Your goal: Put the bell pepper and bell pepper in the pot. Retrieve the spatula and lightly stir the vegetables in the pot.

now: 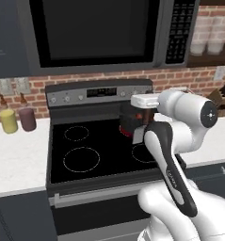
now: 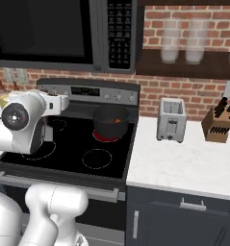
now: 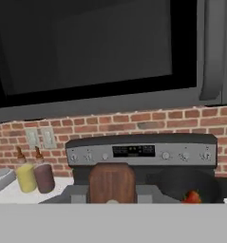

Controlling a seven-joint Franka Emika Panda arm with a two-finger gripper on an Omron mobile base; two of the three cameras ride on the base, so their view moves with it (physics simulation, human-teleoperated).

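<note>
My gripper [image 3: 111,195] is shut on the spatula, whose reddish-brown handle [image 3: 111,182] stands between the fingers at the bottom of the hand view. In the left base view the hand [image 1: 144,100] hovers over the stove's right side, with the spatula's grey blade [image 1: 138,134] hanging below it. The dark pot [image 2: 109,123] sits on the back right burner, just beyond and to the right of the hand. A red-orange bell pepper [image 2: 116,121] lies inside the pot [image 3: 188,185], seen in the hand view as a red patch [image 3: 193,196]. I cannot make out a second pepper.
The microwave [image 1: 95,33] hangs low over the stove [image 1: 85,141]. A yellow jar [image 1: 8,121] and a maroon jar [image 1: 27,118] stand on the left counter. A silver toaster [image 2: 171,120] and a knife block [image 2: 217,126] stand on the right counter.
</note>
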